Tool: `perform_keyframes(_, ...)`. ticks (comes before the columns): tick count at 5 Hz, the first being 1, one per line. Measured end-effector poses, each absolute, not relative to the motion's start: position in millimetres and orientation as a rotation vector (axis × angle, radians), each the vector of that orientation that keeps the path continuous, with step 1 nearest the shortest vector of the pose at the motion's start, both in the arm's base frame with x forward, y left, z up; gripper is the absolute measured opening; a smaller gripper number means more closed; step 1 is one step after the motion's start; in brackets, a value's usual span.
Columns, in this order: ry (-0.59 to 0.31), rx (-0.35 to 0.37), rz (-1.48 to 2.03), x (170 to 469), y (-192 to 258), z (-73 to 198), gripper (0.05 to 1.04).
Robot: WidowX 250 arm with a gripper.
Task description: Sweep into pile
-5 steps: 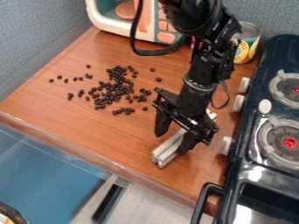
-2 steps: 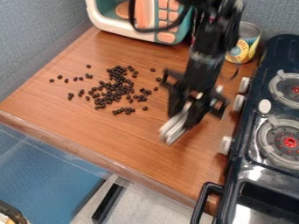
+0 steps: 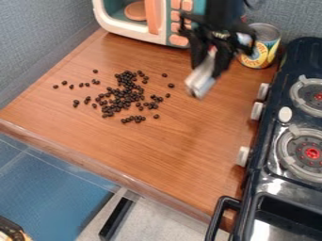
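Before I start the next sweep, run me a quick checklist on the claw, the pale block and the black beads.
1. Claw gripping the pale block: ok.
2. Block down on the counter: not ok, it's held up above it.
3. Black beads in one tight pile: not ok, strays surround a loose cluster.
4. Beads all on the counter's top, off the stove: ok.
5. Can apart from the beads: ok.

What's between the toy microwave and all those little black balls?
Just bare wooden counter: the camera view shows nothing lying between the toy microwave and the little black balls.
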State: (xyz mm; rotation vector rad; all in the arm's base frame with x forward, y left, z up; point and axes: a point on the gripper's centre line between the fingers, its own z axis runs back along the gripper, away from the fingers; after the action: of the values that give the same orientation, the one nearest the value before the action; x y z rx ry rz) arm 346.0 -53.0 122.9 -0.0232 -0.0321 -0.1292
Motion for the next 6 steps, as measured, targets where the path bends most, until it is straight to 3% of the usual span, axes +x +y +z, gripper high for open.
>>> perform_keyframes(4,-0.022,0.069,0.127,328,140,125,0.384)
perform_keyframes(6,0.065,0.213,0.160,340,203,87,0.384)
